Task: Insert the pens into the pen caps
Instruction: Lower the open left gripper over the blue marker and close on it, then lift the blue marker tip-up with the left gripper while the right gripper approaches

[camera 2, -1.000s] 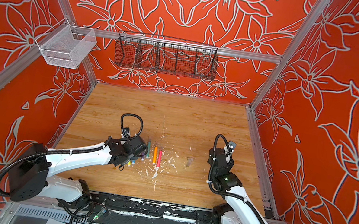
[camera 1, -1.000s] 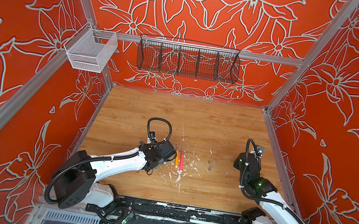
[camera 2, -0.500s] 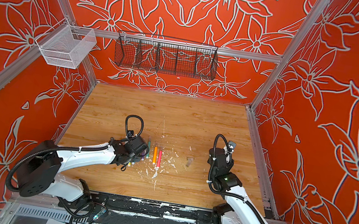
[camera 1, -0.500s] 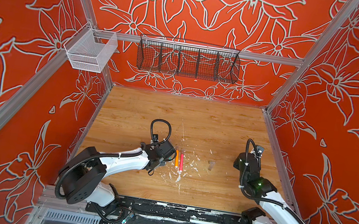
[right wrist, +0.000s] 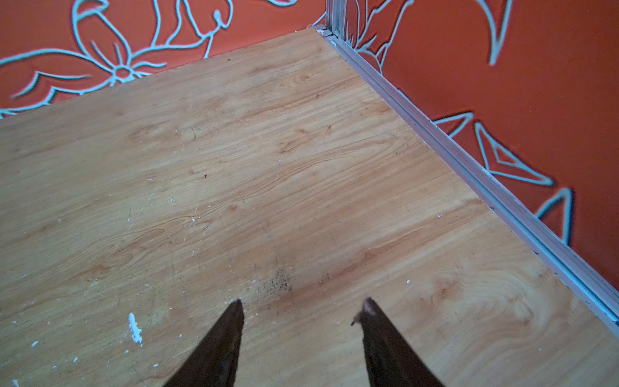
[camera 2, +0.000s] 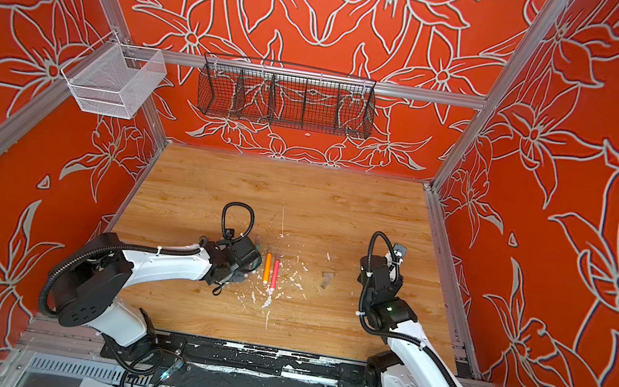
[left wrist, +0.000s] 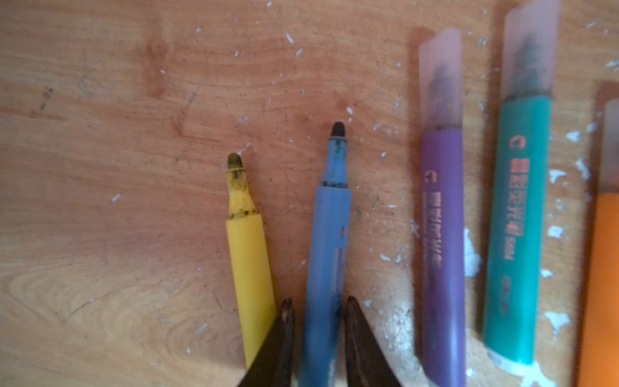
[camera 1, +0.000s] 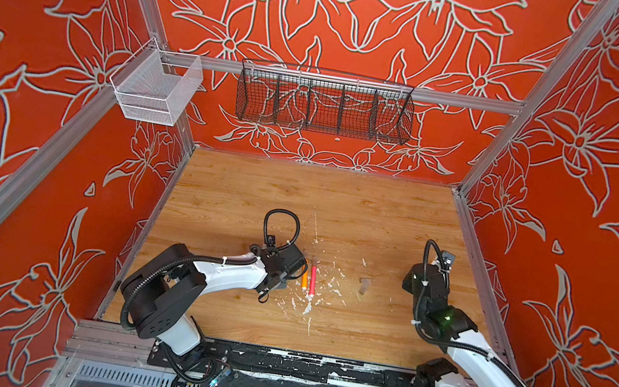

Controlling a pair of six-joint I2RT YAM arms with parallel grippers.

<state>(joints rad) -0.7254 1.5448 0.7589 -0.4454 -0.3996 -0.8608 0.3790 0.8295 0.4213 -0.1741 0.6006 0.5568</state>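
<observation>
Crowding threatens: left pincer (left wrist: 317, 300) straddles blue pen (left wrist: 330, 234), grip impossible to tell; one jaw may drag yellow pen (left wrist: 248, 254) just beside it; right pincer (right wrist: 303, 303) stands apart, empty.

Orange pen (camera 2: 267, 267) and pink pen (camera 2: 275, 274) lie side by side on table (camera 2: 208, 187).

Both top views are looking down on one table (camera 1: 240, 192), wrist cameras facing it closely, the left sharing the orange pen (left wrist: 603, 284).
</observation>
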